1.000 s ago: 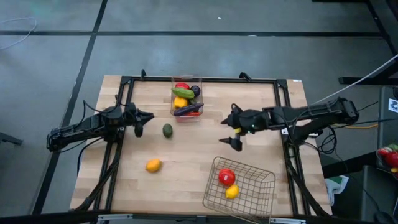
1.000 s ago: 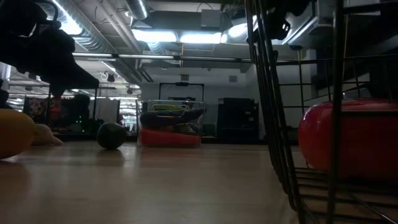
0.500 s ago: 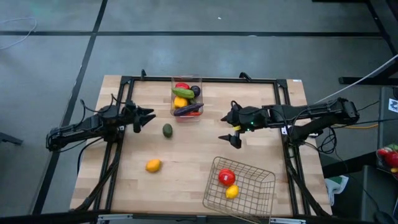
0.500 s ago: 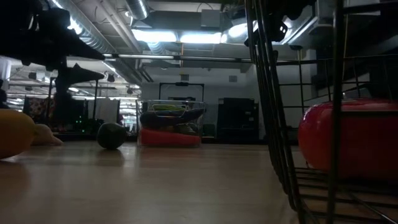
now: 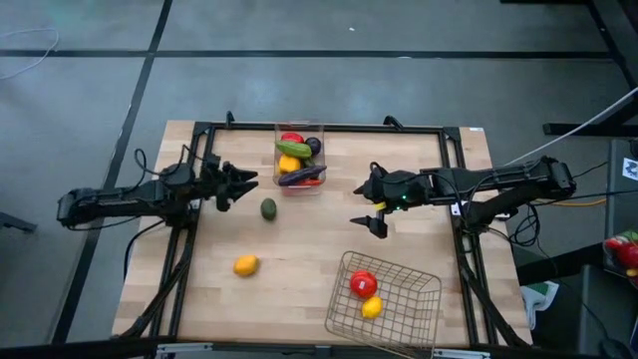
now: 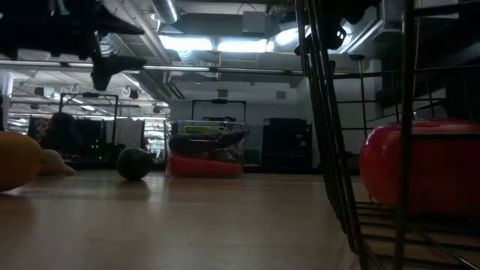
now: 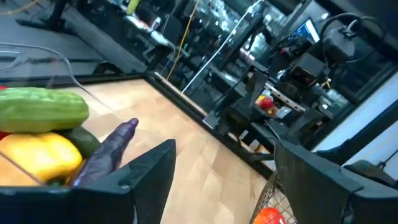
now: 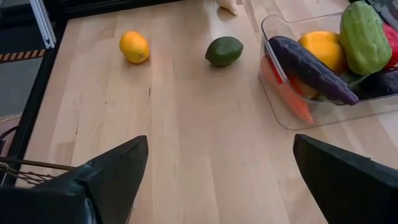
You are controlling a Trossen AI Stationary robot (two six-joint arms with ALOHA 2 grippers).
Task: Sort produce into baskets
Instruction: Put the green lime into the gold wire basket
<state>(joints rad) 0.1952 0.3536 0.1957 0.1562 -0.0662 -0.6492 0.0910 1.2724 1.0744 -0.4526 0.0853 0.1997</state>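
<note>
Left hand (image 5: 242, 185) is now sitting closer to the clear bin (image 5: 299, 160) than a second ago, fingers spread wide, empty. Green fruit (image 5: 268, 208) is lying at its 5 o'clock on the table (image 5: 309, 249). Right hand (image 5: 371, 208) is hovering wide open at 12 o'clock of the wire basket (image 5: 387, 299).

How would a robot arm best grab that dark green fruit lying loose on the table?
Probably from straight above, fingers closing across the middle of the green fruit. It is small, rounded, lying flat on the table with free space around it. The open left gripper is nearest.
</note>
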